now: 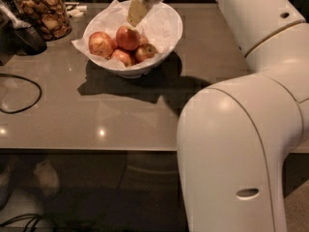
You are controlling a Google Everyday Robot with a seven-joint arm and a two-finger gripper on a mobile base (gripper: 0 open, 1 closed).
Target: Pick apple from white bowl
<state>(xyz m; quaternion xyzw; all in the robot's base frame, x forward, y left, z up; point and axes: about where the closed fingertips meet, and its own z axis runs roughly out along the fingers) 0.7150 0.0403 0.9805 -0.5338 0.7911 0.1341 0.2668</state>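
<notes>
The white bowl (166, 35), lined with crinkled white paper, stands at the back of the grey table and holds several apples. The deep red apple (128, 36) sits highest in the middle of the pile. Paler apples lie to its left (100, 43), in front of it (123, 57) and to its right (145, 52). My gripper (136, 11) hangs over the bowl's far side, just above and slightly behind the red apple, apart from it. It holds nothing that I can see.
A glass jar of brown snacks (43, 11) stands at the back left, next to a dark object with a spoon (21, 30). A black cable (19, 93) loops at the left. My white arm (241, 129) fills the right side. The table's front edge (96, 150) runs below.
</notes>
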